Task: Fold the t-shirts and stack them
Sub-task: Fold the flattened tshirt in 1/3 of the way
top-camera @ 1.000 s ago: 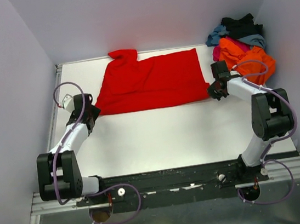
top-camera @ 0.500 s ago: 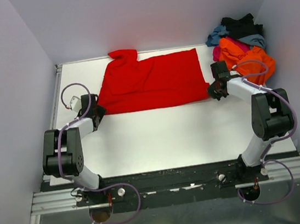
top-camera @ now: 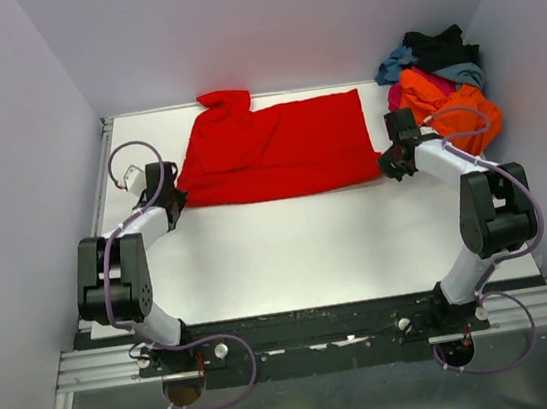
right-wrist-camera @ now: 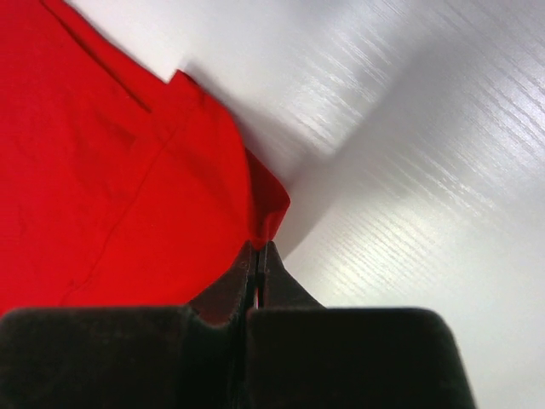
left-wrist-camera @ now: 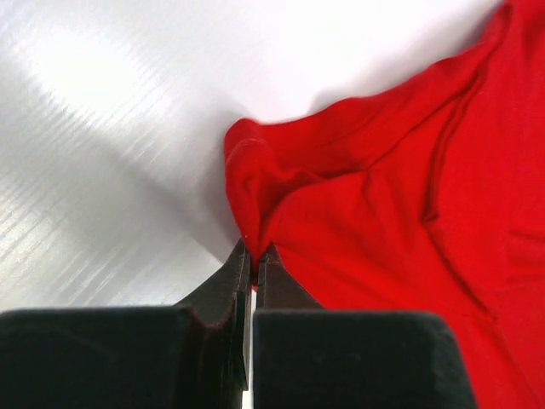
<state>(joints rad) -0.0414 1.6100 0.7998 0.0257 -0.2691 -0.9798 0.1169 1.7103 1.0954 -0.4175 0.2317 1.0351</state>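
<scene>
Tools on both arms are clamped on the red shirt, which lies spread flat across the far half of the white surface, long side running left to right. One part of it is bunched up at the far left. The left tool sits at the shirt's near left corner. Its jaws are pressed almost together on a pinched fold of red cloth, which rises in a small ridge just ahead of them. The right tool sits at the near right corner, jaws tight on the pointed tip of the hem. Between the two, the shirt's near edge runs fairly straight. A pile of other shirts rests at the far right corner, apart from the red one. The orange shirt is nearest, with magenta, blue, grey-blue and black behind it.
</scene>
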